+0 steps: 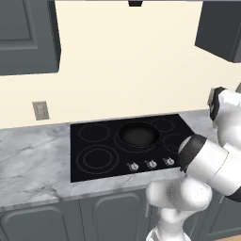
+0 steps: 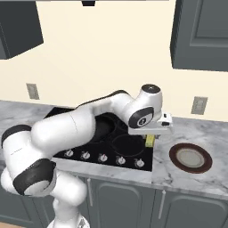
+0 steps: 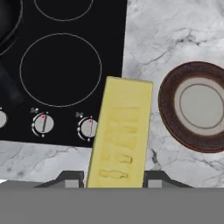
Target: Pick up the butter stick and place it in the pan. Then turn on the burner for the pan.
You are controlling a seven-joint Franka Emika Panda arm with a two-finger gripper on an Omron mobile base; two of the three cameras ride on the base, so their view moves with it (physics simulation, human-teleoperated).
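Note:
My gripper [image 3: 114,179] is shut on the butter stick [image 3: 120,135], a pale-yellow block that stands out long from between the fingers. In the right base view the butter stick [image 2: 150,140] hangs under the gripper [image 2: 150,143] above the cooktop's right edge, off the surface. The black pan [image 1: 138,134] sits on the large ringed burner [image 1: 120,145] at the cooktop's back middle, to the left of the gripper. A sliver of the pan [image 3: 6,26] shows at the top left of the hand view. My own arm hides most of the pan in the right base view.
Several knobs [image 1: 151,164] line the cooktop's front edge, two of them [image 3: 43,124] just left of the butter. A pale plate [image 2: 190,157] with a dark rim rests on the marble counter to the right of the cooktop. Dark cabinets hang above on both sides.

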